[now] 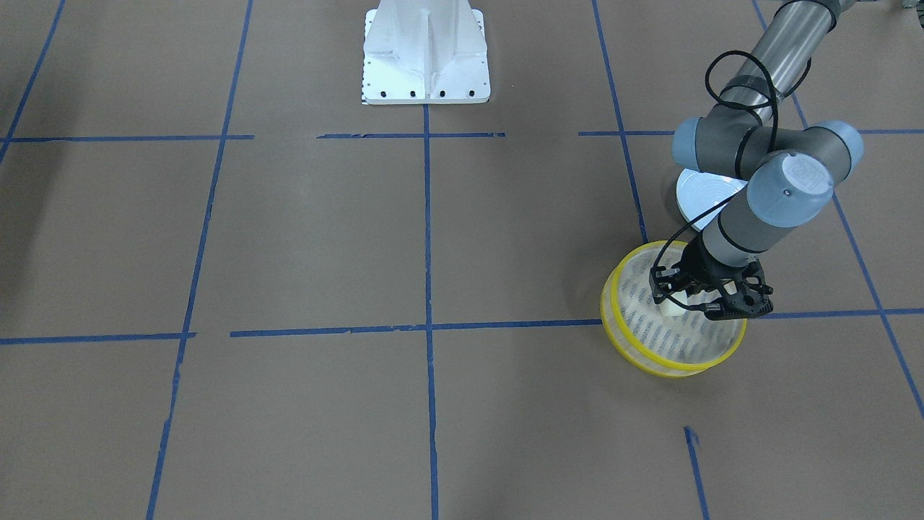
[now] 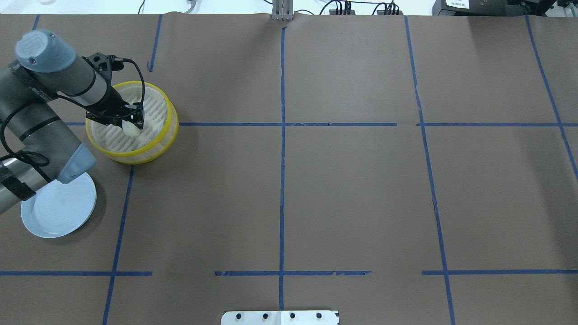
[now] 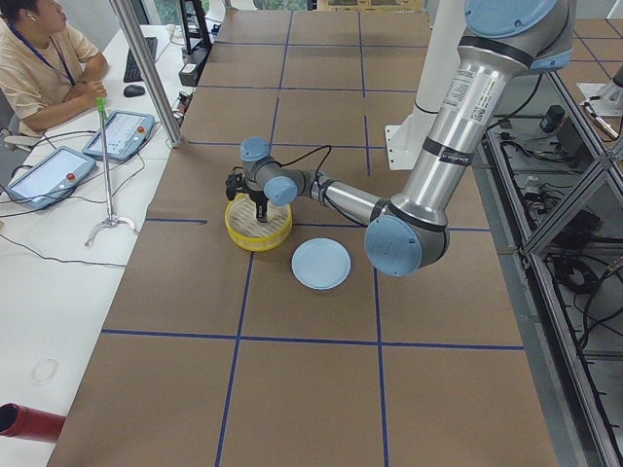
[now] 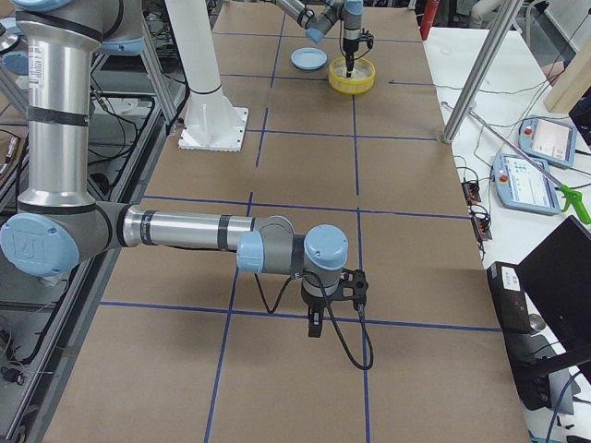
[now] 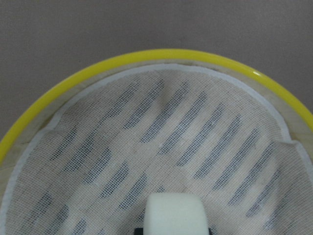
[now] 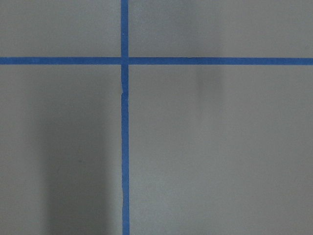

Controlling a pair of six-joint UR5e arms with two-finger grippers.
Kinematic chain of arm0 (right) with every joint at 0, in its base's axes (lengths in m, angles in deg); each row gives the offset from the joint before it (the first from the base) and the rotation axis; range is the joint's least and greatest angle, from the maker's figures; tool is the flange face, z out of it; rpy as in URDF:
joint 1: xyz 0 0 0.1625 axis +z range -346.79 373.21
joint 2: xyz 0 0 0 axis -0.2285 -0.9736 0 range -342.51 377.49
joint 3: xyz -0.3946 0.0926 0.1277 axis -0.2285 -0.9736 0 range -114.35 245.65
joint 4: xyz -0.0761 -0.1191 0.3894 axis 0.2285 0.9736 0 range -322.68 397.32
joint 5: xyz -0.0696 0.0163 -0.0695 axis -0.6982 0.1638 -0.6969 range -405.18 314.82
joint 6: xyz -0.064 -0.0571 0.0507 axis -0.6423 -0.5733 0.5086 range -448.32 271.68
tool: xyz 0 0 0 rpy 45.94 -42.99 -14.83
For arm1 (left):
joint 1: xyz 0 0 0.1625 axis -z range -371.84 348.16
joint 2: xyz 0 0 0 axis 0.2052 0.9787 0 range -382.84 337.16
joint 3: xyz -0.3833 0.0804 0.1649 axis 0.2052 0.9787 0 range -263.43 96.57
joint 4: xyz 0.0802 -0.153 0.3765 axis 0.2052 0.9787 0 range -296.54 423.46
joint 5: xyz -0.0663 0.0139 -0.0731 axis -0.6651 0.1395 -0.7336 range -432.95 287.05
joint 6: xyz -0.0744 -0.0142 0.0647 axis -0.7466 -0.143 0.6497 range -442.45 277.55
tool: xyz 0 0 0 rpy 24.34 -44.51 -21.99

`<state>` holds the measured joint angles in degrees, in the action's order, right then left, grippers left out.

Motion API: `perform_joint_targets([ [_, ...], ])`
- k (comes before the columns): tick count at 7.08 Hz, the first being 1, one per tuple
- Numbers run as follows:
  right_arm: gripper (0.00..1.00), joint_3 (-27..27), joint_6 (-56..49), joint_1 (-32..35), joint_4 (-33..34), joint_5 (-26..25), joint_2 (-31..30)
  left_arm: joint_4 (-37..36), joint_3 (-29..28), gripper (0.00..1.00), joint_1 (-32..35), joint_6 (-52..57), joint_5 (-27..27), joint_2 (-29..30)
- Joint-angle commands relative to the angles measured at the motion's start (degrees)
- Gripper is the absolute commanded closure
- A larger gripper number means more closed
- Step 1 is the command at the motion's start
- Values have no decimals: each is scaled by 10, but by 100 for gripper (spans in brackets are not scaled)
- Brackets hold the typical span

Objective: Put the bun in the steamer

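The steamer (image 2: 168, 135), a round basket with yellow rims and a pale slotted base, stands at the far left of the table; it also shows in the front view (image 1: 675, 357) and the left wrist view (image 5: 161, 55). My left gripper (image 2: 132, 121) reaches down inside it, opening to let go of the cream-white bun (image 2: 132, 129), which sits on the slotted base. The bun also shows in the front view (image 1: 670, 308) and at the bottom of the wrist view (image 5: 173, 213). My right gripper (image 4: 316, 321) shows only in the right side view, low over bare table; it is wide open.
A pale blue plate (image 2: 58, 208) lies bare on the table just nearer the robot than the steamer, partly under my left arm's elbow. The white robot base (image 1: 426, 58) stands at the table's middle edge. Blue tape lines cross the brown table cover.
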<state>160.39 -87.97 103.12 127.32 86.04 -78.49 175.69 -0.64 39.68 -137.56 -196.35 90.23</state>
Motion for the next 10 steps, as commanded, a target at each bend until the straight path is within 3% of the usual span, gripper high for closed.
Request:
perform_joint_targets([
  [1, 0, 0, 0, 0, 0, 0, 0, 0, 0, 42, -3, -2, 1, 0],
  [2, 0, 0, 0, 0, 0, 0, 0, 0, 2, 13, -3, -1, 0, 0],
  [3, 0, 0, 0, 0, 0, 0, 0, -1, 4, 0, -2, -3, 1, 0],
  [5, 0, 0, 0, 0, 0, 0, 0, -3, 19, 0, 12, -3, 4, 0],
  [8, 0, 0, 0, 0, 0, 0, 0, -52, 92, 0, 78, 34, 0, -21],
  [10, 0, 0, 0, 0, 0, 0, 0, -62, 147, 0, 147, 218, -7, -109],
])
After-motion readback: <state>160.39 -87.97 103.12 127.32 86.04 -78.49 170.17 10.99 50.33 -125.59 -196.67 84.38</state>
